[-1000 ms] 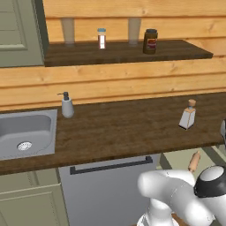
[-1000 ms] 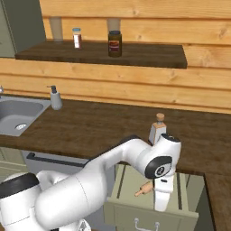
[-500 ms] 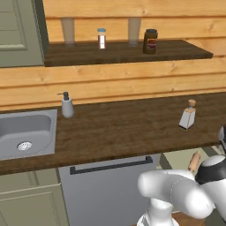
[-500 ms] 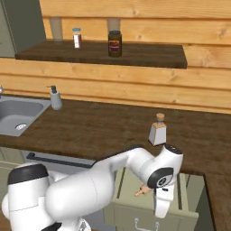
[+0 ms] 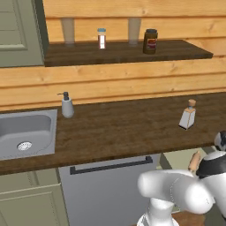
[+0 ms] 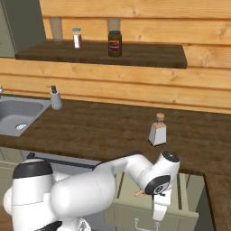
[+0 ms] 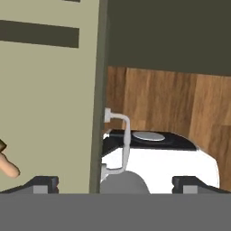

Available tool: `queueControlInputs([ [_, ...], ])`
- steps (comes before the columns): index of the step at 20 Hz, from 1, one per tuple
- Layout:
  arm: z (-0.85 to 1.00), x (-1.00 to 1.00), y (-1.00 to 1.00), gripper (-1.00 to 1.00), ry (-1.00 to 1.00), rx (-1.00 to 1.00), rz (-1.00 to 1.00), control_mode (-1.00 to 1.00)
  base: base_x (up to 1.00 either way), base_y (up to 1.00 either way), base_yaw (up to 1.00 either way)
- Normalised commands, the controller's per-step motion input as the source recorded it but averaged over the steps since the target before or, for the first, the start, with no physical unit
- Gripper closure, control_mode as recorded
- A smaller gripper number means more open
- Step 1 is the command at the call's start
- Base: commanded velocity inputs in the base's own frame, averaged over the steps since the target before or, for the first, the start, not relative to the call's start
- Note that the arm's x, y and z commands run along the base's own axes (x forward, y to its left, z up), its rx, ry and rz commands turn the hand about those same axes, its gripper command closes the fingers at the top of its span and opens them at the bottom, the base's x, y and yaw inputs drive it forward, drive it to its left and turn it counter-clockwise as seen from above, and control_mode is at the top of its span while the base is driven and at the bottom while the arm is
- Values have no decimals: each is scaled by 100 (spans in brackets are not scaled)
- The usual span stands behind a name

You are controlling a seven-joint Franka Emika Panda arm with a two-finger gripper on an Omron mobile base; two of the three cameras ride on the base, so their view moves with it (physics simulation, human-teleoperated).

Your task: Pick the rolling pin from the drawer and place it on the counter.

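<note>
Below the front edge of the table point(image 6: 103, 131), toward its right end, the drawer point(image 6: 189, 212) stands pulled out, pale sage green with a small silver handle point(image 7: 121, 140) on its front. The rolling pin point(image 5: 194, 160) lies inside it, near the middle of the drawer's width; in the right base view just one tan knob end point(image 6: 138, 193) pokes out beside the arm's wrist, and in the hand view a rounded tan end point(image 7: 8, 168) sits at the left edge over the drawer's pale floor. The fingers point(image 7: 43, 184) hang low over the drawer's front edge, one dark tip above the drawer floor and the other point(image 7: 198, 184) out past the front panel, so they stand wide apart with nothing between them and are apart from the rolling pin. On the table top, a cork-topped bottle point(image 6: 157, 130) stands close to the front edge just above the drawer, a soap dispenser point(image 5: 66, 105) stands by the back right corner of the grey sink point(image 5: 26, 132), and a grey panel with a black bar handle point(image 5: 110, 165) sits under the table left of the drawer. On the higher shelf point(image 5: 123, 50), a small white jar point(image 5: 102, 38) and a dark jar point(image 5: 150, 41) stand well apart.
</note>
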Motion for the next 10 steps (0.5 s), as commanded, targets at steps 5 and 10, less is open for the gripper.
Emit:
queueControlInputs([
  [5, -27, 30, 4, -100, -1, 0, 0, -100, 0, 0, 0],
  [10, -32, 27, 1, -100, -1, 1, 0, -100, 0, 0, 0],
])
